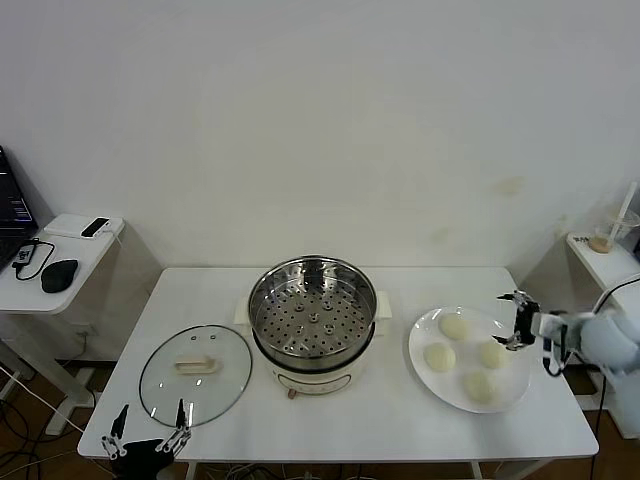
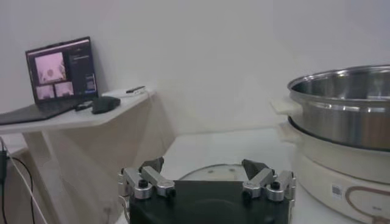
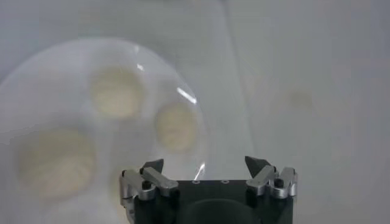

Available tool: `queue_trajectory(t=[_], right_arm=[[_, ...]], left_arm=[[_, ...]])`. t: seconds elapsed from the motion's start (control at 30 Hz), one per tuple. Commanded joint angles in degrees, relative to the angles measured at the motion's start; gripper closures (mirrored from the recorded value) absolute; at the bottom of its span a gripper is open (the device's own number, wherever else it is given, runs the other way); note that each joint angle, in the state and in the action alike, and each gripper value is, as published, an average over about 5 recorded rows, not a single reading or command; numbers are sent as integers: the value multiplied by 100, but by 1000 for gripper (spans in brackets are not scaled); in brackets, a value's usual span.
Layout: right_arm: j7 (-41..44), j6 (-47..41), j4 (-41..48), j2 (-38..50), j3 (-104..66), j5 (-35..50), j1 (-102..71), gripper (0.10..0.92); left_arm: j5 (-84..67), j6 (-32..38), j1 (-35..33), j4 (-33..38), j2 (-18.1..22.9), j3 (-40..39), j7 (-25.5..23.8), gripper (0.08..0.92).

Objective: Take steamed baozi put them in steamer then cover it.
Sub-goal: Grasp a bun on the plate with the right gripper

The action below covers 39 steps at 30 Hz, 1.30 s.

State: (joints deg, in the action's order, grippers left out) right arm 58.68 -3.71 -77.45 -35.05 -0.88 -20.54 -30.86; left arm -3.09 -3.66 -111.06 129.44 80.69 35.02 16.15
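Several cream-white steamed baozi (image 1: 454,326) lie on a white plate (image 1: 420,370) at the right of the table. The steamer (image 1: 312,310), a shiny steel pot with a perforated tray on a cream base, stands uncovered in the middle. Its glass lid (image 1: 195,373) lies flat to the left. My right gripper (image 1: 518,320) hovers open over the plate's right edge, holding nothing. In the right wrist view the gripper (image 3: 204,163) looks down at the baozi (image 3: 175,126) on the plate (image 3: 36,67). My left gripper (image 1: 148,425) is open at the table's front left corner, near the lid (image 2: 210,173).
A low side table (image 1: 60,262) on the left holds a mouse and a phone; a laptop (image 2: 61,70) sits there too. Another small stand with a cup (image 1: 605,240) is at the far right. The steamer (image 2: 347,103) rises to one side of my left gripper (image 2: 204,165).
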Motion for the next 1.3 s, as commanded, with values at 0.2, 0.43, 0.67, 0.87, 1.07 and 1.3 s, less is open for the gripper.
queue_trajectory(t=[0.2,0.43,0.67,0.87,1.07,1.3], right_arm=[[1312,251,2057,-935,2417,-462,2486,203],[1133,137,2339,-1362,2463,-413,2454,203],[954,84,2656,-1688,2421,-438,2515,203],[878,106,2992,-1959,2473,-613,2571,203],[916,90,3185,-2145,2516,-744,2589,203],[966,55,3260,-2190,2510,-882,2560,208]], left_arm=[[43,-154,66,87,15,192,-25,177],[58,-171,87,42,22,213,-26,177],[80,-166,63,45,10,255,-34,177],[97,-186,76,47,8,290,-44,177],[91,-217,91,14,-5,302,-55,177],[87,-241,98,10,18,275,-55,177]])
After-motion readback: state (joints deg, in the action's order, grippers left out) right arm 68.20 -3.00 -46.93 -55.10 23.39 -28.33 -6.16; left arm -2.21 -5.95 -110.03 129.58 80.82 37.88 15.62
